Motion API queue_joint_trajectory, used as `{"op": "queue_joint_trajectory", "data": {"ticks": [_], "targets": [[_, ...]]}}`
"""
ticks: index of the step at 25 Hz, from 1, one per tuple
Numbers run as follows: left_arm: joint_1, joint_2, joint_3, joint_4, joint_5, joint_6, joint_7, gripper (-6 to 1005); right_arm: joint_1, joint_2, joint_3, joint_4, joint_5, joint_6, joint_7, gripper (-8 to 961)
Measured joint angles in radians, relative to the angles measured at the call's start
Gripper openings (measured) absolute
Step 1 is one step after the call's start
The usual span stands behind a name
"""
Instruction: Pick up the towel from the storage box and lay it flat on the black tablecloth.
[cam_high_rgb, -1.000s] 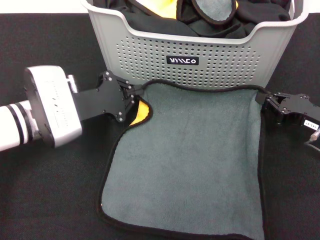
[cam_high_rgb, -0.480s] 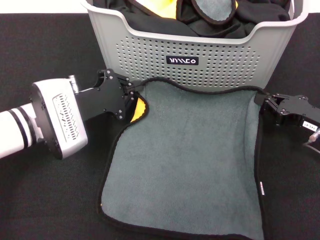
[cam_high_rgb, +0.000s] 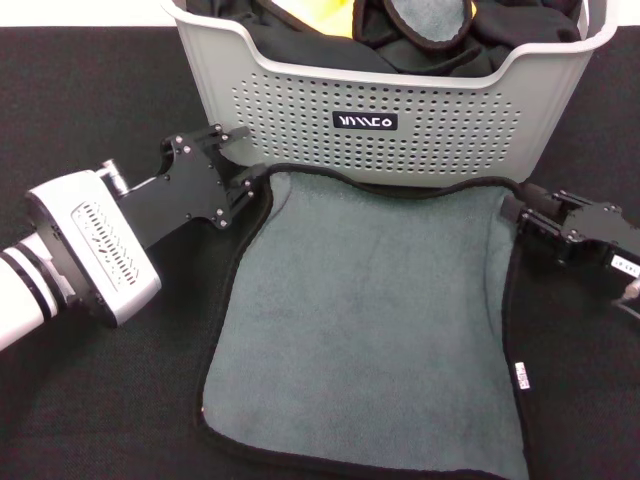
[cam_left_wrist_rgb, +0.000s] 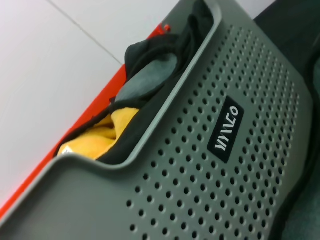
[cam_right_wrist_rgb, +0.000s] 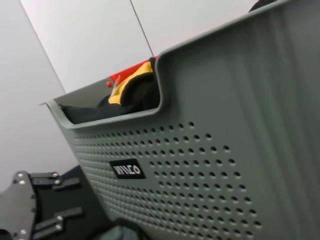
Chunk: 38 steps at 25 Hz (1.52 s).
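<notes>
The towel (cam_high_rgb: 370, 320) lies spread grey side up on the black tablecloth (cam_high_rgb: 100, 400), just in front of the storage box (cam_high_rgb: 300, 100). My left gripper (cam_high_rgb: 238, 158) is open at the towel's far left corner, its lower finger (cam_high_rgb: 246, 184) at the black edge binding. It also shows in the right wrist view (cam_right_wrist_rgb: 55, 196) with its fingers apart. My right gripper (cam_high_rgb: 520, 213) sits at the towel's far right corner and looks open, with nothing lifted. The storage box fills the left wrist view (cam_left_wrist_rgb: 200, 190) and the right wrist view (cam_right_wrist_rgb: 210, 165).
The storage box still holds black cloths (cam_high_rgb: 300, 35), a yellow-orange fold (cam_high_rgb: 325, 12) and a grey fleece piece (cam_high_rgb: 430, 20). The towel's near edge runs to the bottom of the head view. A white wall and a red strip (cam_left_wrist_rgb: 75, 130) lie behind the box.
My left gripper opened and let go of the towel's corner. The folded yellow corner dropped flat and grey. The left arm swung back and leftward. The right gripper released its corner and shifted slightly.
</notes>
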Motion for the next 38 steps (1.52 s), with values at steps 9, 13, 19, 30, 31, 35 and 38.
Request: {"op": "queue_joint_trajectory", "data": {"ticks": [9,13,19,30,31,35,38], "targets": [[0.046,0.007,-0.022,-0.006,-0.004,0.105,-0.251,447,-0.126,-0.028,0.107,-0.005,0.023,0.297,-0.062,619],[0.082,0.015,-0.066,-0.007,-0.001,0.245,-0.438,720,-0.179,-0.026,0.174,-0.006,0.024,0.435,-0.154,780],[0.076,0.07,-0.079,-0.031,0.016,0.429,-0.782,880,-0.138,-0.033,0.093,0.053,-0.059,0.578,-0.204,821],[-0.002,0.117,-0.075,-0.021,0.265,0.737,-1.143,877,-0.063,-0.052,0.012,0.194,-0.239,0.608,-0.157,852],[-0.011,0.118,-0.075,-0.02,0.278,0.748,-1.156,877,-0.066,-0.051,0.006,0.217,-0.249,0.612,-0.154,852],[-0.026,0.121,-0.076,-0.02,0.304,0.782,-1.17,876,-0.076,-0.051,-0.009,0.278,-0.269,0.614,-0.132,849],[-0.037,0.112,-0.075,-0.02,0.318,0.795,-1.167,875,-0.077,-0.05,-0.016,0.286,-0.27,0.614,-0.13,847]]}}
